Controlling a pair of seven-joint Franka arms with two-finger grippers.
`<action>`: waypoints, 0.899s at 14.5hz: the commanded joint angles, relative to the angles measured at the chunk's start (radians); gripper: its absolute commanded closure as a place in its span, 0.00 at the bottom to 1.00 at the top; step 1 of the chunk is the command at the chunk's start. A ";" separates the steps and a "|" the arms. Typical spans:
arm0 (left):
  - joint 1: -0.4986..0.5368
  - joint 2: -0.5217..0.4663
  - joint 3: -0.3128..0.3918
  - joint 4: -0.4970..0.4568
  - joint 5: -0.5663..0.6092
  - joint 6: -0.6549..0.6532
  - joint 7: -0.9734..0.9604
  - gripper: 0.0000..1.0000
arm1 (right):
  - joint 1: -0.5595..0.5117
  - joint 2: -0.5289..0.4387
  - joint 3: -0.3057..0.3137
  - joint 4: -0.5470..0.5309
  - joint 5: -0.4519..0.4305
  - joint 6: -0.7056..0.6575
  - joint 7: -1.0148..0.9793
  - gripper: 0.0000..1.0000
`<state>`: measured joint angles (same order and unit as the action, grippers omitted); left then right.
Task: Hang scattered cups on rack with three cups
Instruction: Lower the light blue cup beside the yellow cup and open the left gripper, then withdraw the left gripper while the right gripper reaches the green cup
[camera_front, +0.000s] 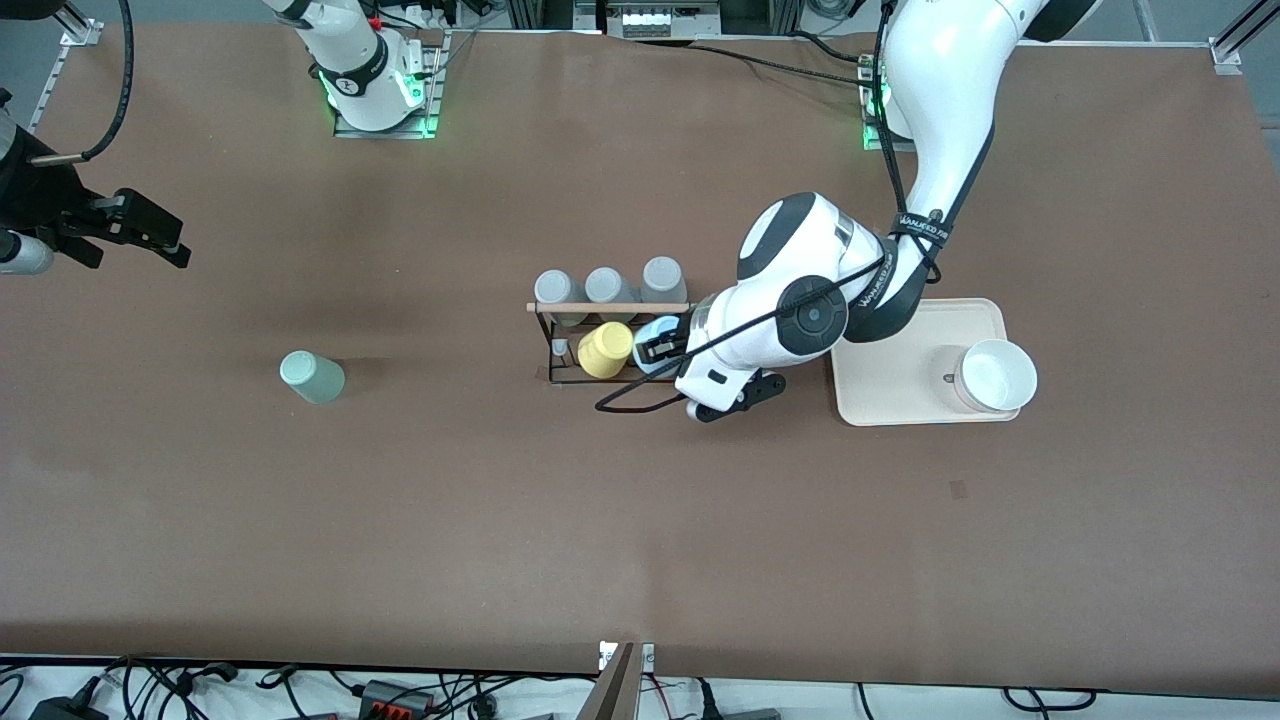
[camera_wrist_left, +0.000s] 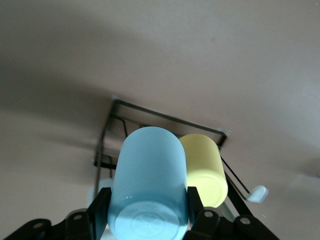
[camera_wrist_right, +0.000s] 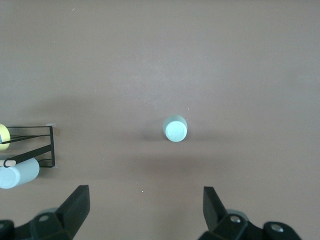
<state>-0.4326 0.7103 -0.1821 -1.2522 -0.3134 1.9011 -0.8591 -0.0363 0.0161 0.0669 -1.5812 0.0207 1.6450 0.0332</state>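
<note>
We list a light blue cup (camera_front: 655, 335), a mint green cup (camera_front: 312, 377), a yellow cup (camera_front: 605, 349), three grey cups (camera_front: 608, 287), a black rack (camera_front: 548, 340), a cream tray (camera_front: 890, 385) and a brown table (camera_front: 640, 520).

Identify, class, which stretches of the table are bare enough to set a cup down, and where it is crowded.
Bare table runs between the mint green cup and the rack, and along the camera edge. It is crowded where the left claw grips the light blue cup beside the yellow cup, near the cream tray.
</note>
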 joint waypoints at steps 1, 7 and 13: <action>-0.017 0.028 0.009 0.016 0.037 0.010 0.009 1.00 | -0.010 0.004 0.004 0.015 0.016 -0.005 -0.015 0.00; -0.037 0.041 0.006 0.003 0.128 0.016 -0.006 0.84 | -0.010 0.004 0.004 0.015 0.016 -0.005 -0.015 0.00; 0.053 -0.086 0.018 0.014 0.128 -0.124 0.003 0.00 | -0.013 0.004 0.004 0.015 0.016 -0.011 -0.015 0.00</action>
<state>-0.4238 0.7104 -0.1725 -1.2276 -0.2126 1.8499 -0.8584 -0.0367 0.0163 0.0669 -1.5813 0.0207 1.6449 0.0332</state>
